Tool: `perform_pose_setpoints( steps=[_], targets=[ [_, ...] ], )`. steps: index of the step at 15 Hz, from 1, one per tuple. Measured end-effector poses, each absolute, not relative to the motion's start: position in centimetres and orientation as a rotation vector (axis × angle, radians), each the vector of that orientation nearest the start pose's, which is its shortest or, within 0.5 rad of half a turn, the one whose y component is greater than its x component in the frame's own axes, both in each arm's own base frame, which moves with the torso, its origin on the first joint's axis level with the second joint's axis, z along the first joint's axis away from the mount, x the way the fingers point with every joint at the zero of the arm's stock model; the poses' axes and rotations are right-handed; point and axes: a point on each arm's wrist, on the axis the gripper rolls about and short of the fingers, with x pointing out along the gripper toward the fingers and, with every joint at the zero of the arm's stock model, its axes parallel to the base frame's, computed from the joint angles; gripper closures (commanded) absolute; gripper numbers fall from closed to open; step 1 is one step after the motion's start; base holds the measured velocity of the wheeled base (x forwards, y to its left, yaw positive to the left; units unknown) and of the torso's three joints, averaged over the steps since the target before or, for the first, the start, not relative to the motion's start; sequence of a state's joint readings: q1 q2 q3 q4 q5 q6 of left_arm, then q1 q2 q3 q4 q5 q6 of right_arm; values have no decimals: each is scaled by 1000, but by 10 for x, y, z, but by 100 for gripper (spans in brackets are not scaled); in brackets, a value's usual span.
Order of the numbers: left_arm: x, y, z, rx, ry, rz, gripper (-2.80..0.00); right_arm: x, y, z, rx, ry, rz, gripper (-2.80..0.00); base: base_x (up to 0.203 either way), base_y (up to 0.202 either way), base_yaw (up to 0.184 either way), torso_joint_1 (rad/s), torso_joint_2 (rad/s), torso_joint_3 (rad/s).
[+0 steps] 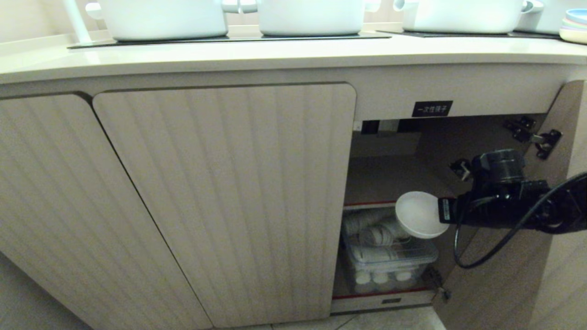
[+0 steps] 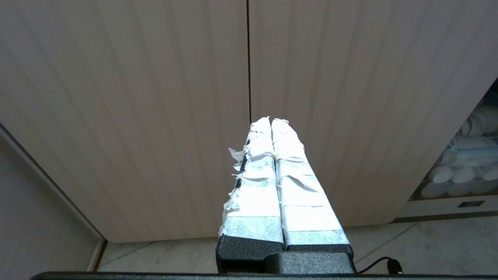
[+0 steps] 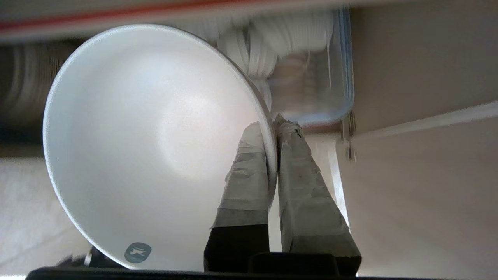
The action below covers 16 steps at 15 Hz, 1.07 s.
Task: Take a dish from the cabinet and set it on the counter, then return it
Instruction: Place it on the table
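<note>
The small round glossy ceramic bowl [image 1: 419, 214] at centre right of the head view is plain white; in the right wrist view a small grey-blue oval mark sits near its lower rim. The fluted wood-look cabinet doors [image 1: 229, 197] filling the left and middle are pale beige with faint vertical stripes. The smooth worktop [image 1: 275, 52] along the top is cream-beige, with inset black glass panels [image 1: 229, 39]. The small rectangular label [image 1: 432, 108] at upper right is black with white lettering. The inner shelf edge [image 1: 369, 204] is red. The hinges [image 1: 543, 140] are black. The large pots [image 1: 163, 18] along the top are white. The stacked plates [image 1: 575, 25] at the far upper right are pale blue and cream.
</note>
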<state>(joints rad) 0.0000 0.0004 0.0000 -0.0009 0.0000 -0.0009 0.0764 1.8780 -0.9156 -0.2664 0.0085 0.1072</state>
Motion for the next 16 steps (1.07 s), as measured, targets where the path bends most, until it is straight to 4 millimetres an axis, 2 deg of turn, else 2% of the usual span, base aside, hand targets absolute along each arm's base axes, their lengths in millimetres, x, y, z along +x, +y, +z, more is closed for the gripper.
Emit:
perform_pose_setpoints(
  steps=[6, 16],
  targets=[
    [-23, 0, 76, -1, 0, 0, 0, 274, 35, 129, 64, 713, 94, 0, 0, 0, 0, 0, 0, 0],
    [-23, 0, 76, -1, 0, 0, 0, 163, 29, 129, 41, 688, 147, 0, 0, 0, 0, 0, 0, 0]
  ],
)
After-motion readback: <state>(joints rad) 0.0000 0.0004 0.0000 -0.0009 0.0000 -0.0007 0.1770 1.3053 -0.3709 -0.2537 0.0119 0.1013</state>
